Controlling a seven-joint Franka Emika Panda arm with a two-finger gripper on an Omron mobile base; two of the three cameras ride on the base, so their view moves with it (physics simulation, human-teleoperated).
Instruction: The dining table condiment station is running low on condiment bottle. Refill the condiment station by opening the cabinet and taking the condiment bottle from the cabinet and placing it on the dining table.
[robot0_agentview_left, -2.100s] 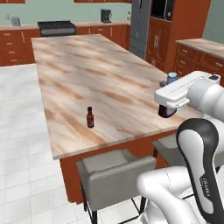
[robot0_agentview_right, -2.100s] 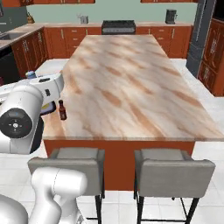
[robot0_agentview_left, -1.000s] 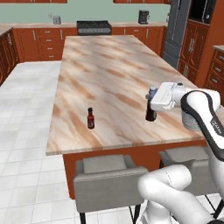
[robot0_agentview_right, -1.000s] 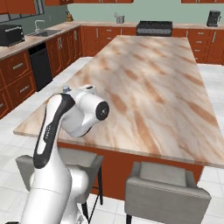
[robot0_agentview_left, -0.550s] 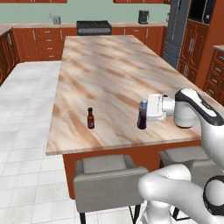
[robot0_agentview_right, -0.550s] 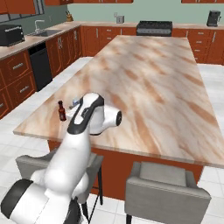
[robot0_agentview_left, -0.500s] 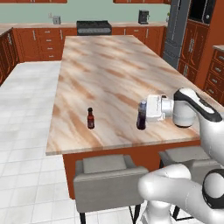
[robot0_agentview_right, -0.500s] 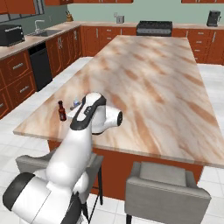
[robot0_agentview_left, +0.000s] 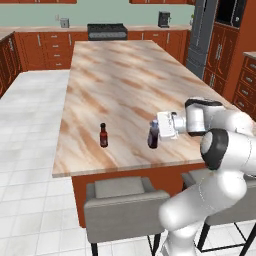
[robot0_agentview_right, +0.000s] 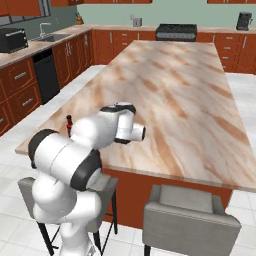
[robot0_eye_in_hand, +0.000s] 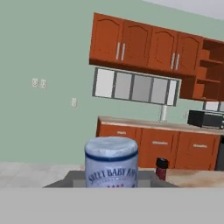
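While upright on dining table (robot0_agentview_left: 115, 90) | condiment bottle (robot0_agentview_left: 153, 135) between tool (robot0_agentview_left: 159, 131) fingers

Condiment bottle (robot0_eye_in_hand: 111, 162) base cut off; pincer (robot0_agentview_left: 159, 131) finger grip unclear behind it

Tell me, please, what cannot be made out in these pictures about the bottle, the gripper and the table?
- Fingers: the bottle and the white hand hide them in the left base view; open or shut is unclear.
- Bottle base: too small there to tell whether it touches the table.
- Bottle body: cut off below the cap in the hand view.
- Red-brown bottle: partly behind the arm in the right base view.
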